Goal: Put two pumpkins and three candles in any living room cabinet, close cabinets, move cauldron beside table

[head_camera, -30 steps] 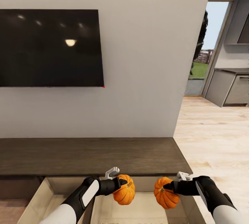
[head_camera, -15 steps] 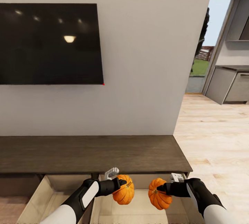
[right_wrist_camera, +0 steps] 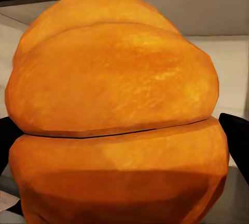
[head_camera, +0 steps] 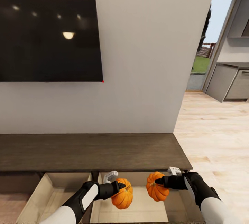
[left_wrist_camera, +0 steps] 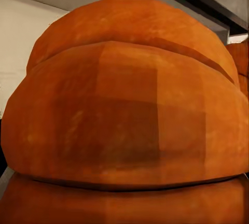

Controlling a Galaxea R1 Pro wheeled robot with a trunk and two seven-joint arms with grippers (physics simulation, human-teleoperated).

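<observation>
Two pumpkins, one per claw. The left gripper point(head_camera: 118, 188) is clamped on the left pumpkin point(head_camera: 122, 193); the right gripper point(head_camera: 159, 182) is clamped on the right pumpkin point(head_camera: 156, 186). Both hang over the right-hand open drawer point(head_camera: 138, 208) of the cabinet point(head_camera: 90, 151). A second open drawer point(head_camera: 57, 193) lies outward of the left claw. One television point(head_camera: 50, 39) hangs above.
</observation>
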